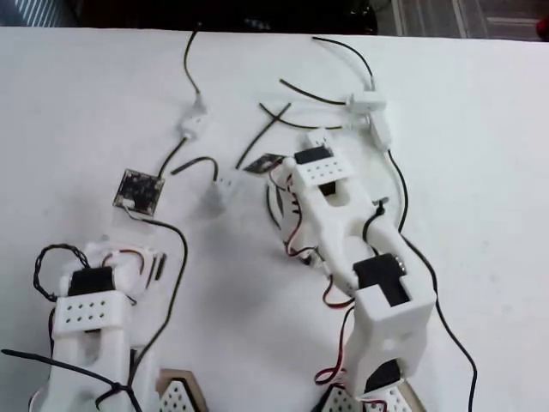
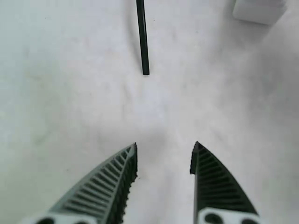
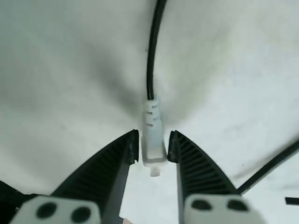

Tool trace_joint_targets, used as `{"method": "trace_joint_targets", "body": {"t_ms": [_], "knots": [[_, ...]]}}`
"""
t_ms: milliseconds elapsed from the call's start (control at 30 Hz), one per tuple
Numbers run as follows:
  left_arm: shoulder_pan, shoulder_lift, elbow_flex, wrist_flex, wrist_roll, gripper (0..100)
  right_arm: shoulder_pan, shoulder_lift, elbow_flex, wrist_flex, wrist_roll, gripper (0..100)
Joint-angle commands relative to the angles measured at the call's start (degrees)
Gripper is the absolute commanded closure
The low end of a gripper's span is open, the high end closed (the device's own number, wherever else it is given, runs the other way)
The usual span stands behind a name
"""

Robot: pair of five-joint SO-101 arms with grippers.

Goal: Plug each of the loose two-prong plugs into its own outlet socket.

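Observation:
My right gripper (image 3: 153, 151) is shut on a white two-prong plug (image 3: 153, 140), whose black cable (image 3: 154, 46) runs away from the fingers over the white table. In the high view this gripper (image 1: 317, 139) sits at mid-table, near a pair of white connectors (image 1: 371, 107) on black cables. A white socket block (image 1: 218, 194) lies to its left, and another white connector (image 1: 193, 124) sits farther back. My left gripper (image 2: 163, 161) is open over bare table, short of a black wire end (image 2: 144, 56). It stays near the table's front left (image 1: 155, 266).
A square black circuit board (image 1: 139, 190) lies at the left with a cable looping toward the left arm. A small dark board (image 1: 267, 163) rests beside the right gripper. Loose black wires (image 1: 270, 120) cross the back middle. A white block (image 2: 259, 11) sits beyond the left gripper.

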Motion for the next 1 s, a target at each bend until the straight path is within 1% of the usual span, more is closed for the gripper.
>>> {"method": "trace_joint_targets", "body": {"t_ms": [0,167,267,367,667,800,967], "knots": [[-0.13,-1.1,-0.35,-0.97,-0.62,81,-0.31,-0.48,-2.2,-0.13,0.26,90.4],[-0.13,-1.1,-0.35,-0.97,-0.62,81,-0.22,-0.48,-1.93,-1.63,0.35,91.8],[-0.13,-1.1,-0.35,-0.97,-0.62,81,-0.13,-0.48,-1.85,-1.27,3.08,92.2],[-0.13,-1.1,-0.35,-0.97,-0.62,81,0.13,-0.48,-1.85,-1.27,3.87,98.6],[-0.13,-1.1,-0.35,-0.97,-0.62,81,0.13,-0.48,-1.76,1.8,3.78,92.1],[-0.13,-1.1,-0.26,-0.97,-0.62,81,0.22,-0.48,-1.76,1.8,3.78,94.6],[-0.13,-1.1,-0.26,-0.97,-0.62,81,0.22,-0.13,-1.76,1.8,3.78,95.0]]}}
